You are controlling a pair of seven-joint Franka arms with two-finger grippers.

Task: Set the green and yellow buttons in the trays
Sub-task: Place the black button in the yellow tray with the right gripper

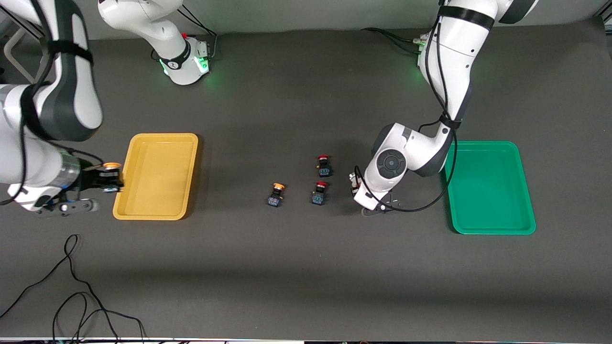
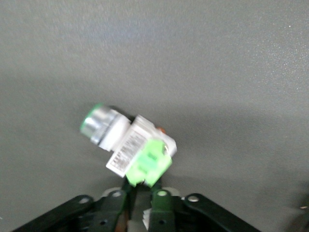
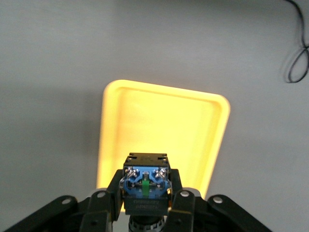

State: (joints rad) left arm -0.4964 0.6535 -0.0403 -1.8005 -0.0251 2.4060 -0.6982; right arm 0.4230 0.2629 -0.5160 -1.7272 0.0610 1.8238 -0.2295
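Note:
My right gripper (image 1: 108, 179) is shut on a yellow-capped button (image 1: 111, 168) and holds it in the air just outside the yellow tray (image 1: 162, 136), at the tray's edge toward the right arm's end. In the right wrist view the gripper (image 3: 146, 182) grips the button's black-blue body (image 3: 146, 169), with the tray (image 3: 164, 121) ahead. My left gripper (image 1: 357, 187) is low over the table between the red buttons and the green tray (image 1: 487, 191). In the left wrist view it (image 2: 143, 187) is shut on the green button (image 2: 130, 142). A second yellow button (image 1: 276, 195) stands mid-table.
Two red-capped buttons (image 1: 323, 165) (image 1: 320, 192) stand between the second yellow button and my left gripper. Loose black cables (image 1: 71, 286) lie near the table's front edge toward the right arm's end; one also shows in the right wrist view (image 3: 297, 58).

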